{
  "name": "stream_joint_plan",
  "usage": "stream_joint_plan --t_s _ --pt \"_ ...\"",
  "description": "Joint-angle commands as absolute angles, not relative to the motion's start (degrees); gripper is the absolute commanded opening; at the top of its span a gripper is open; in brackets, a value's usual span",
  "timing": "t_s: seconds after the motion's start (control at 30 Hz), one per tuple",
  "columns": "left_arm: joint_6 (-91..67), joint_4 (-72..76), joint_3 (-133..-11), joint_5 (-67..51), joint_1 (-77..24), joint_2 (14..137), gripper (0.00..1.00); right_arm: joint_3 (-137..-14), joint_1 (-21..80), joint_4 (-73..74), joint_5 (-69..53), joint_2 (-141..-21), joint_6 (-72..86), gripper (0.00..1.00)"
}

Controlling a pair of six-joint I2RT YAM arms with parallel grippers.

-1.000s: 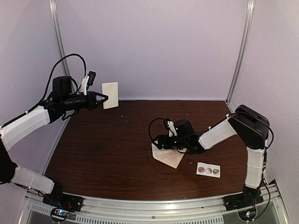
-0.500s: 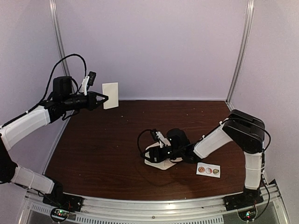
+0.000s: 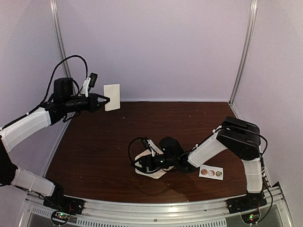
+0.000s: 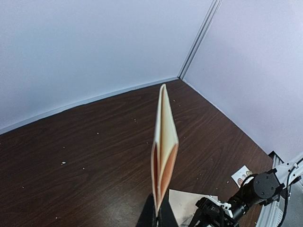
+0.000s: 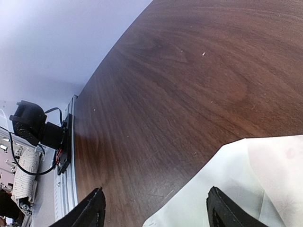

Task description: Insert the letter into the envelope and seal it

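My left gripper [image 3: 105, 100] is raised at the back left, shut on the left edge of the small cream folded letter, which it holds upright in the air. In the left wrist view the letter [image 4: 163, 142] stands edge-on above the shut fingers [image 4: 160, 216], with its layers slightly apart. The whitish open envelope [image 3: 152, 170] lies flat on the brown table near the front middle. My right gripper [image 3: 141, 164] is low over it, open. In the right wrist view [image 5: 158, 210] the fingers are wide apart, with the envelope [image 5: 236, 184] under the right one.
A small white strip with three round stickers [image 3: 211, 172] lies on the table in front of the right forearm; it also shows in the left wrist view [image 4: 241, 176]. Pale walls close in the back and sides. A metal rail [image 3: 156, 208] runs along the front edge.
My right gripper has slid left and toward the front edge, and the whitish envelope has moved with it. The left arm and the letter have not moved.
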State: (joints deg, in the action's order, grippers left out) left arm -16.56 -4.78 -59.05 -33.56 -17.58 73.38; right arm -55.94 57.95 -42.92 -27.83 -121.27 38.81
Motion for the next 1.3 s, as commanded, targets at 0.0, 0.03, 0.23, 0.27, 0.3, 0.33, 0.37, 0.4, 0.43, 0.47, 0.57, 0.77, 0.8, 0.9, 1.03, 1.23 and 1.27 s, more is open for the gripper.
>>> stream_joint_plan --t_s 0.0,0.03,0.23,0.27,0.3,0.33,0.37,0.4,0.43,0.47,0.57,0.77,0.8,0.9,1.03,1.23,1.27 --pt "-18.48 -0.88 -56.59 -34.65 -17.40 73.53 0.00 -55.99 58.62 -38.03 -26.79 -117.59 38.53 0.76" --pt "-19.76 -0.51 -55.70 -34.89 -17.40 73.44 0.00 -55.99 58.60 -36.99 -25.85 -115.39 37.36 0.77" --pt "-30.25 6.95 -49.75 -33.08 -19.64 71.81 0.00 -51.55 56.89 -27.08 -19.53 -100.88 32.31 0.82" --pt "-32.61 8.35 -48.21 -31.77 -20.81 71.33 0.00 -50.10 56.17 -25.77 -18.59 -98.75 32.06 0.82" --pt "-35.72 9.68 -46.59 -30.71 -22.11 70.94 0.00 -48.77 55.29 -24.41 -17.74 -97.00 31.85 0.83" --pt "-38.06 10.86 -45.24 -29.73 -23.51 70.79 0.00 -47.45 54.18 -23.19 -17.27 -95.45 31.75 0.83" --pt "-40.40 11.73 -43.85 -28.34 -25.13 70.76 0.00 -45.94 53.12 -22.42 -17.24 -93.93 31.54 0.83" --pt "-42.38 12.38 -42.35 -26.86 -26.84 70.95 0.00 -44.55 52.11 -21.91 -17.31 -93.00 31.51 0.82" --pt "-44.15 12.92 -41.42 -24.69 -28.90 71.24 0.00 -43.12 50.55 -21.42 -17.24 -92.31 31.69 0.82" --pt "-45.72 13.30 -40.72 -23.42 -30.85 71.76 0.00 -41.93 49.43 -20.84 -17.33 -91.87 31.91 0.82" --pt "-50.99 15.59 -38.41 -21.84 -35.76 73.71 0.00 -39.09 46.69 -20.07 -18.76 -91.77 32.74 0.80" --pt "-59.18 21.07 -35.16 -20.10 -41.99 77.48 0.00 -37.86 44.84 -20.47 -22.68 -94.85 34.11 0.78" --pt "-59.88 21.21 -35.08 -19.83 -42.82 78.23 0.00 -37.87 44.80 -20.60 -23.27 -95.56 34.34 0.77" --pt "-61.74 22.58 -34.47 -20.10 -44.29 80.00 0.00 -37.56 44.83 -21.45 -24.80 -97.25 35.31 0.76" --pt "-63.48 24.42 -33.46 -21.15 -44.43 81.46 0.00 -36.48 44.88 -23.42 -26.45 -98.85 36.75 0.76" --pt "-63.96 23.89 -32.22 -21.53 -44.49 81.02 0.00 -35.33 46.34 -24.73 -28.71 -99.51 39.12 0.75" --pt "-64.19 23.83 -31.76 -21.65 -44.52 80.89 0.00 -35.12 47.00 -24.72 -28.89 -99.57 39.60 0.75"
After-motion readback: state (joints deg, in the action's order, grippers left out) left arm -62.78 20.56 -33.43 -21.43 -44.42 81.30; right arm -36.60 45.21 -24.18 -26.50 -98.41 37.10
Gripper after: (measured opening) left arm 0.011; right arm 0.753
